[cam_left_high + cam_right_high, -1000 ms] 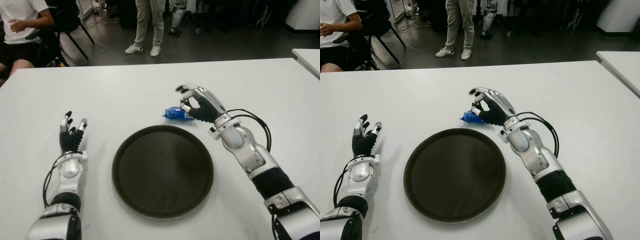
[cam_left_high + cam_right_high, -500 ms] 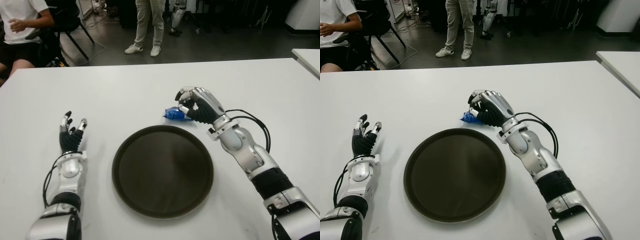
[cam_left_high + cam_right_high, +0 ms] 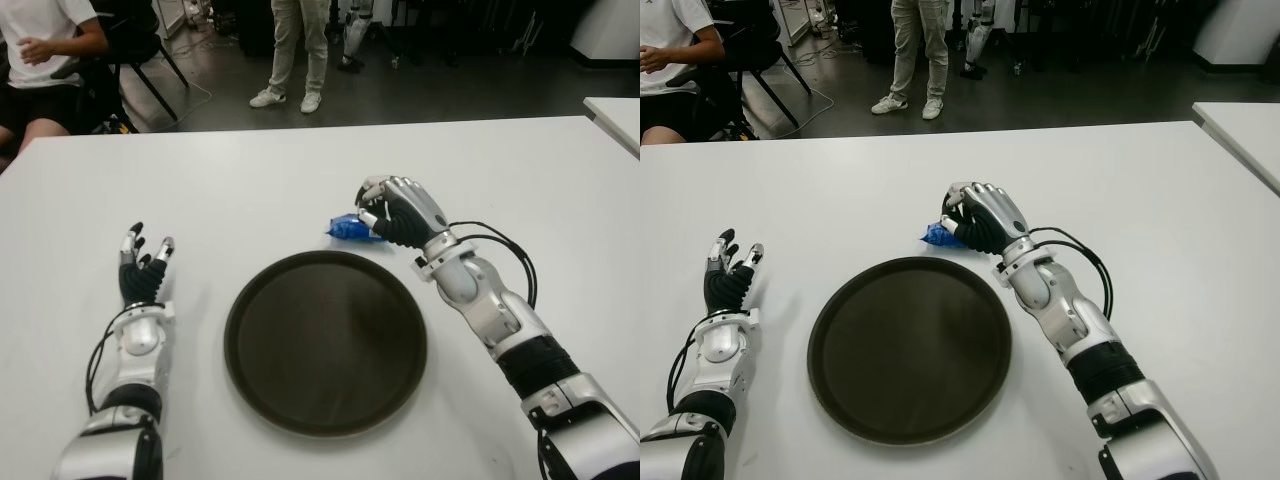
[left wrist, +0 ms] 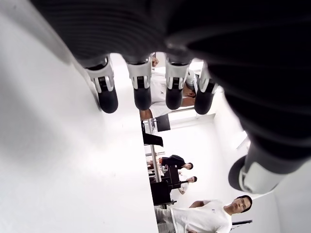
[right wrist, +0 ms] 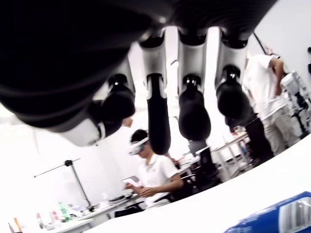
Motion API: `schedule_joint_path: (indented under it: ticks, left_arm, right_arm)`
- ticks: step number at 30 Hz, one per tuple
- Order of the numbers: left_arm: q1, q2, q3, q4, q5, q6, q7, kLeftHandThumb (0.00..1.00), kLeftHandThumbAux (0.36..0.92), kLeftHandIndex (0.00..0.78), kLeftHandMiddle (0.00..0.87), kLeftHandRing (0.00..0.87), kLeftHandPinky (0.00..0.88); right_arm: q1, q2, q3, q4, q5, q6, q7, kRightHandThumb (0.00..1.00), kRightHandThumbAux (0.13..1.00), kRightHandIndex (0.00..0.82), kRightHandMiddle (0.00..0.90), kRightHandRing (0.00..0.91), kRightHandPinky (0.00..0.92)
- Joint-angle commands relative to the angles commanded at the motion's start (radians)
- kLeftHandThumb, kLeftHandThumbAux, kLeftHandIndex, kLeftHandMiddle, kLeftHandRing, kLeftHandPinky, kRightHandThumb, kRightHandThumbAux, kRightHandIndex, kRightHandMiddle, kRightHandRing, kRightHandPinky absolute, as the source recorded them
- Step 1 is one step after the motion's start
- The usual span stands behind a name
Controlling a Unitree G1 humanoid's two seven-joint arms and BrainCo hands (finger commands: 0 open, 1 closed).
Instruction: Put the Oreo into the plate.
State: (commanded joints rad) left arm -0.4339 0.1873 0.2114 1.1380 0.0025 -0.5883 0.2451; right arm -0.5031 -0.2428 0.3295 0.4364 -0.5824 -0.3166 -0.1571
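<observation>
One Oreo packet [image 3: 348, 228] is lying on the white worktop [image 3: 240, 190], just beyond the far rim of the plate [image 3: 325, 340] and outside it. It is a small, shiny blue wrapper, crinkled, and only its left end is showing past the fingers. Its long axis is running roughly side to side across the worktop, parallel to the near edge, with the visible end pointing toward the robot's left. In the right wrist view a blue corner of the packet with a paler printed patch is showing below the fingertips.

The right robot hand [image 3: 395, 210] is sitting over the right end of the packet with its fingers [image 3: 975, 200] curling down around it; from the eye views the fingers are closing on the packet, while the wrist view is showing the fingertips still a little above the wrapper, so a firm grip cannot be confirmed. The packet is resting on the worktop, not lifted.

The left robot hand [image 3: 143, 265] is showing to the left of the plate, well apart from it, fingers straight and relaxed, holding nothing.

There is one plate: round, dark brown, with a low raised rim, nothing in it. Two robot hands, one packet.
</observation>
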Motion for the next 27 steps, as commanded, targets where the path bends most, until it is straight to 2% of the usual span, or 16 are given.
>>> schedule_joint_path:
  ticks: [1, 2, 3, 5, 7, 8, 9, 12, 15, 20, 27]
  left_arm:
    - [0.000, 0.001, -0.001, 0.000, 0.001, -0.001, 0.001, 0.316, 0.585, 0.021, 0.015, 0.000, 0.000]
    - [0.000, 0.001, -0.001, 0.000, 0.002, -0.001, 0.002, 0.318, 0.585, 0.023, 0.017, 0.000, 0.000]
    - [0.001, 0.002, -0.003, 0.001, 0.004, -0.001, 0.003, 0.318, 0.586, 0.024, 0.018, 0.000, 0.000]
    - [0.001, 0.003, -0.004, 0.001, 0.006, 0.000, 0.004, 0.311, 0.584, 0.017, 0.016, 0.000, 0.000]
    - [0.001, 0.003, -0.004, 0.001, 0.006, 0.000, 0.004, 0.308, 0.583, 0.014, 0.015, 0.000, 0.000]
    - [0.001, 0.003, -0.003, 0.001, 0.005, 0.000, 0.001, 0.307, 0.583, 0.013, 0.015, 0.000, 0.000]
    - [0.001, 0.003, -0.003, 0.001, 0.004, 0.001, -0.002, 0.306, 0.579, 0.009, 0.011, 0.000, 0.000]
    - [0.002, 0.002, -0.001, 0.000, -0.001, 0.000, -0.009, 0.312, 0.575, 0.007, 0.009, 0.000, 0.000]
    - [0.002, 0.001, 0.000, -0.002, -0.002, 0.000, -0.009, 0.318, 0.576, 0.011, 0.012, 0.000, 0.000]
    - [0.005, -0.002, 0.001, -0.005, -0.003, -0.001, -0.012, 0.319, 0.573, 0.006, 0.007, 0.000, 0.000]
    - [0.005, -0.002, 0.000, -0.005, -0.003, 0.006, -0.011, 0.324, 0.581, 0.010, 0.005, 0.000, 0.000]
  right_arm:
    - [-0.016, -0.004, -0.007, 0.029, 0.007, 0.000, 0.001, 0.838, 0.684, 0.427, 0.454, 0.626, 0.654]
    - [-0.029, -0.008, -0.012, 0.051, 0.012, 0.000, 0.001, 0.791, 0.697, 0.422, 0.376, 0.524, 0.550]
    - [-0.046, -0.014, -0.016, 0.082, 0.014, 0.003, 0.001, 0.775, 0.701, 0.420, 0.348, 0.487, 0.513]
    - [-0.063, -0.020, -0.019, 0.115, 0.013, 0.004, 0.000, 0.728, 0.714, 0.409, 0.253, 0.341, 0.370]
    - [-0.070, -0.021, -0.019, 0.129, 0.012, -0.001, -0.002, 0.712, 0.719, 0.405, 0.220, 0.292, 0.322]
    - [-0.073, -0.026, -0.011, 0.121, -0.009, 0.027, 0.005, 0.706, 0.721, 0.403, 0.208, 0.273, 0.304]
    - [-0.075, -0.029, -0.005, 0.115, -0.024, 0.048, 0.010, 0.606, 0.696, 0.284, 0.158, 0.217, 0.262]
    - [-0.090, -0.042, 0.015, 0.106, -0.072, 0.112, 0.025, 0.463, 0.652, 0.115, 0.073, 0.119, 0.199]
    - [-0.107, -0.049, 0.029, 0.104, -0.105, 0.159, 0.038, 0.398, 0.604, 0.037, 0.024, 0.046, 0.146]
    - [-0.112, -0.055, 0.043, 0.088, -0.134, 0.205, 0.047, 0.347, 0.543, 0.006, 0.003, 0.007, 0.075]
    - [-0.134, -0.066, 0.067, 0.089, -0.161, 0.248, 0.070, 0.335, 0.502, 0.000, 0.000, 0.000, 0.014]
